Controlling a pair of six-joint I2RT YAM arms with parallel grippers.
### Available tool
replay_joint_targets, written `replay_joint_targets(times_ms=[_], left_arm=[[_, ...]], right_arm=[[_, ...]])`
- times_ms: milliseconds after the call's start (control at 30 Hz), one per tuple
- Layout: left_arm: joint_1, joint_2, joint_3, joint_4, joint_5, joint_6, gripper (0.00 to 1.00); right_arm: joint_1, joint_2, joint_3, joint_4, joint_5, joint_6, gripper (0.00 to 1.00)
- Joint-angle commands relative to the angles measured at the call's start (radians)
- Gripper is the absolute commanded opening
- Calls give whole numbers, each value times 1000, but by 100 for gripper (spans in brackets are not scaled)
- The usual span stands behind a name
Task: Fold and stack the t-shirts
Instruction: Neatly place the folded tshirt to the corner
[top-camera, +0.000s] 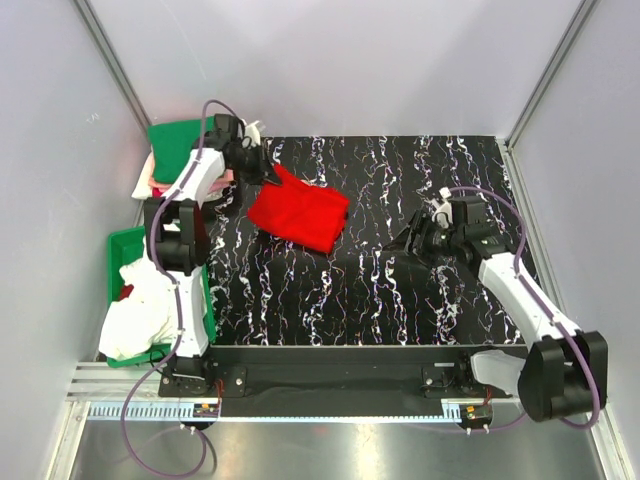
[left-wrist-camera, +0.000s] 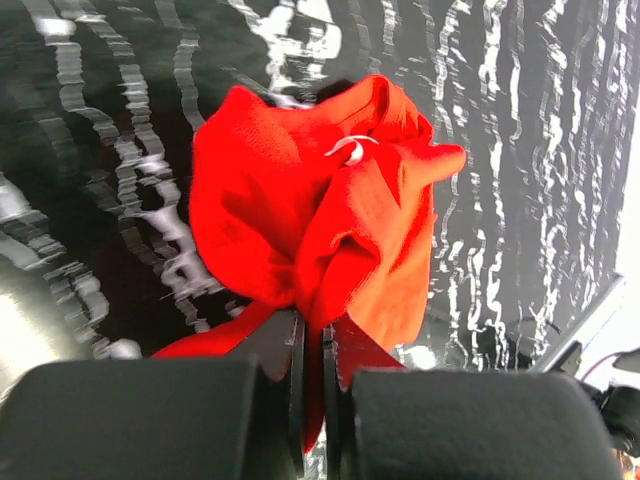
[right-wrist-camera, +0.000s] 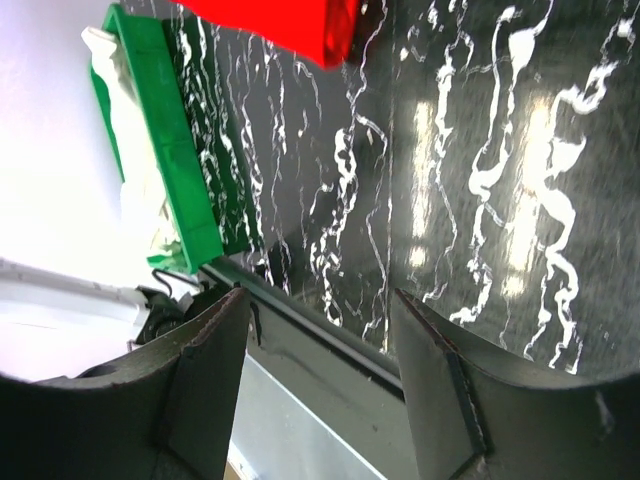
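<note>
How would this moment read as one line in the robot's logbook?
left jaws: shut on red t-shirt | right jaws: open, empty, over table | white cloth: in green bin

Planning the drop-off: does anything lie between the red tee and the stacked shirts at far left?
Yes, but only the left gripper, shut on the red t-shirt at its corner, and the left arm lie between it and the stack.
</note>
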Motion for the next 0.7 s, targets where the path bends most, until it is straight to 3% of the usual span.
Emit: replay_joint_targets(times_ms=[0,233,500,667], left_arm=[[58,-17,100,-84,-20,53,0],[136,84,373,-122,27,42,0],[214,64,418,2,47,-45,0],[251,101,544,-10,112,-95,0]], right_arm=[[5,-69,-12,-56,-30,-4,66],[6,-104,-41,-85,-37,-27,66],[5,-81,-61,-119,-10,-90,66],[6,-46,-91,-101,3,-102,66]])
